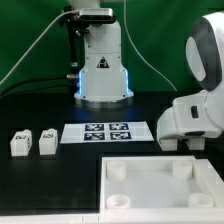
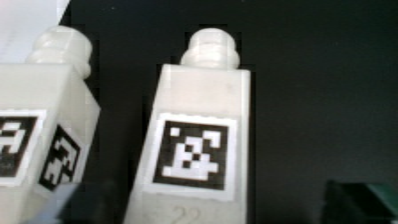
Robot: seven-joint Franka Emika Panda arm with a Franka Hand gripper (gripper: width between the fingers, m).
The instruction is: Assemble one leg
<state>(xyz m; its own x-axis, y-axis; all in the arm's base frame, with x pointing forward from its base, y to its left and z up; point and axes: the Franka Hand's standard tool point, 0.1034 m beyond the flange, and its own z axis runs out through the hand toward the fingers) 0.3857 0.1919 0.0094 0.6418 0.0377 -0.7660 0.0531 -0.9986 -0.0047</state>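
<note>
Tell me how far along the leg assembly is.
Done: nothing yet; the white panel has nothing in its sockets. In hand: the gripper hovers by the marker board, its jaws open. Left: pick a leg and seat it in a socket.

Exterior view faces the arm; wrist view, seemingly downward, hugs legs.

Both legs reach you clear in the wrist view. One leg loses its lower end to the picture's edge, and the other leg is sliced along one side, its tags half seen. A dark shape at the rim is too clipped to name. In the exterior view you cannot make out the gripper's fingers by the arm's white housing, so you cannot tell from there how its jaws stand; the wrist view shows them open. The white panel by the table's nearest edge runs out of frame.
</note>
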